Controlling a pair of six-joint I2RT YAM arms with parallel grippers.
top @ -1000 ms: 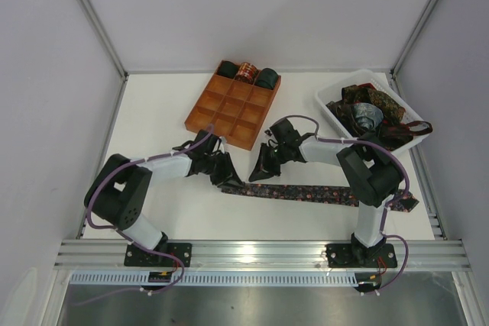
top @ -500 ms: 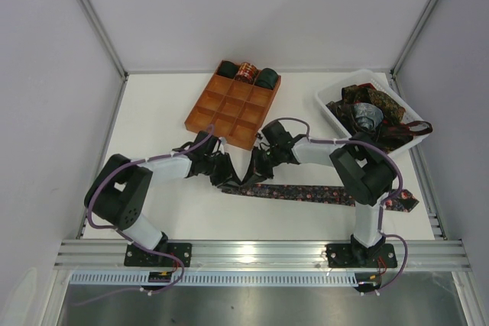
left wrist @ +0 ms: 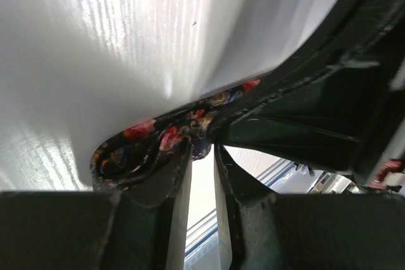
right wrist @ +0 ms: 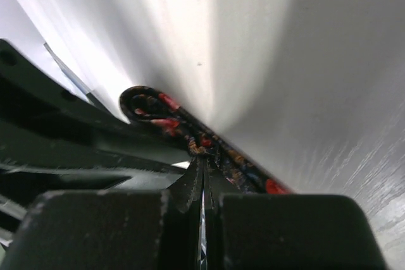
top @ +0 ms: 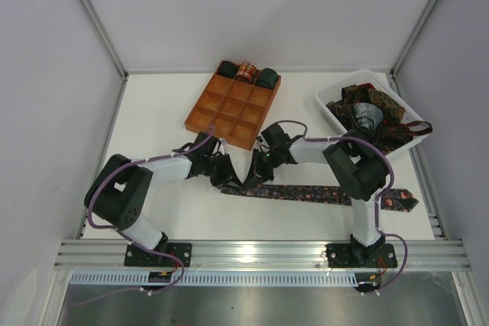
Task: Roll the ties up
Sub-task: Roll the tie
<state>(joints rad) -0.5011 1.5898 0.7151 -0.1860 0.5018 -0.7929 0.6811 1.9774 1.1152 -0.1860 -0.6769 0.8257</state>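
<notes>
A dark floral tie (top: 306,193) lies flat across the table, its left end curled up between the two grippers. My left gripper (top: 224,175) is at that folded end (left wrist: 158,147), jaws nearly together. My right gripper (top: 252,177) faces it from the right, jaws shut, tips on the same fold of the tie (right wrist: 190,137). The two grippers almost touch. Three rolled ties (top: 246,74) sit in the back row of the orange tray (top: 229,116).
A white bin (top: 336,116) at the back right holds several loose ties (top: 374,112). The tie's wide end (top: 401,202) reaches the table's right edge. The aluminium rail (top: 260,253) runs along the near edge.
My right gripper has moved left along the tie to meet the left gripper, and the tie's left end has hardly changed. The left arm has hardly moved.
</notes>
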